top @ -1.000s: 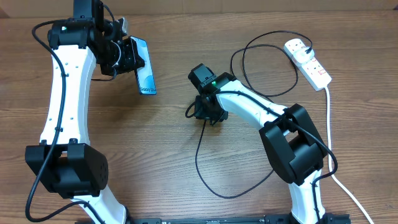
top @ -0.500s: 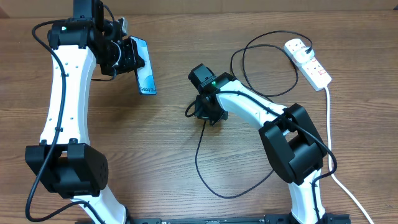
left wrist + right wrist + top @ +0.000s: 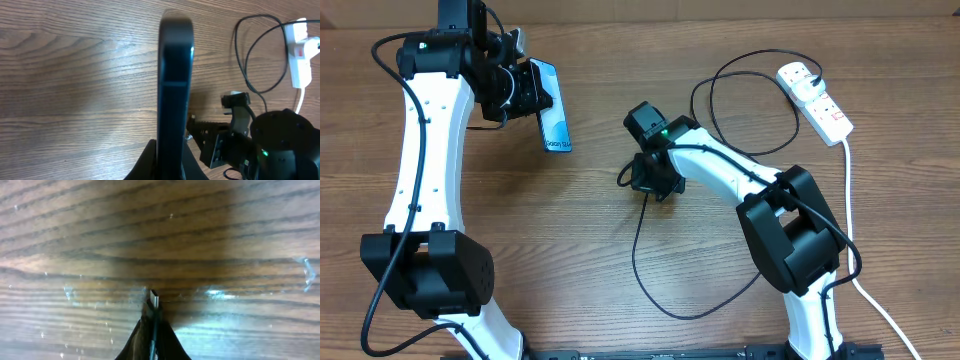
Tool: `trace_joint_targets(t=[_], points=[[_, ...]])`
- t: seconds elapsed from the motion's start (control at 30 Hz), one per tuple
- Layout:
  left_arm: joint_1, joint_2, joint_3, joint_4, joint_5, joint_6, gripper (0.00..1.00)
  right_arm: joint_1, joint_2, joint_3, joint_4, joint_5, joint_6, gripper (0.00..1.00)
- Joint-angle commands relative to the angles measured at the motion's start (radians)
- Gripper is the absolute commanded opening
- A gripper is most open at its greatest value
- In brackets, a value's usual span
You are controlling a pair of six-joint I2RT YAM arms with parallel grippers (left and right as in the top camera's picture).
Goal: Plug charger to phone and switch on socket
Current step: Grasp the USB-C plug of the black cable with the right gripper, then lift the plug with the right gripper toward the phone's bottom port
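Tilted phone, looped charger, socket far right

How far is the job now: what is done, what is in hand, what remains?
Done, apparently: the plug of the charger sits at the socket. In hand: the left gripper holds the phone on edge, the right gripper pinches the connector tip. Left: join tip and phone, which are apart, then switch the socket on; its state is unreadable.

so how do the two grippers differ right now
The left gripper is shut on the phone, which is tilted on edge; the right gripper is shut on the charger just behind its connector tip. The left holds a broad slab, the right a thin cable. Both are closed and loaded.
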Motion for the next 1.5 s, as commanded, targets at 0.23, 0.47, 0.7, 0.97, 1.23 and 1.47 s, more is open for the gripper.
trace_joint_targets(t=[0.23, 0.47, 0.7, 0.97, 1.23, 1.47], points=[[0.037, -0.014, 0.019, 0.004, 0.528, 0.13, 0.04, -0.104, -0.086, 0.138, -0.045, -0.484, -0.279, 0.04], [0.112, -0.014, 0.019, 0.015, 0.818, 0.129, 0.04, -0.197, -0.266, 0.142, -0.193, -0.721, -0.505, 0.04], [0.137, -0.014, 0.019, 0.013, 1.038, 0.129, 0.04, -0.181, -0.382, 0.142, -0.292, -0.985, -0.73, 0.04], [0.135, -0.014, 0.019, 0.013, 1.08, 0.058, 0.04, -0.109, -0.428, 0.142, -0.212, -0.999, -0.713, 0.04], [0.125, -0.014, 0.019, 0.013, 1.104, 0.058, 0.04, -0.103, -0.428, 0.142, -0.02, -0.998, -0.514, 0.04], [0.123, -0.014, 0.019, 0.028, 1.16, 0.056, 0.04, -0.103, -0.428, 0.142, 0.108, -0.998, -0.375, 0.04]])
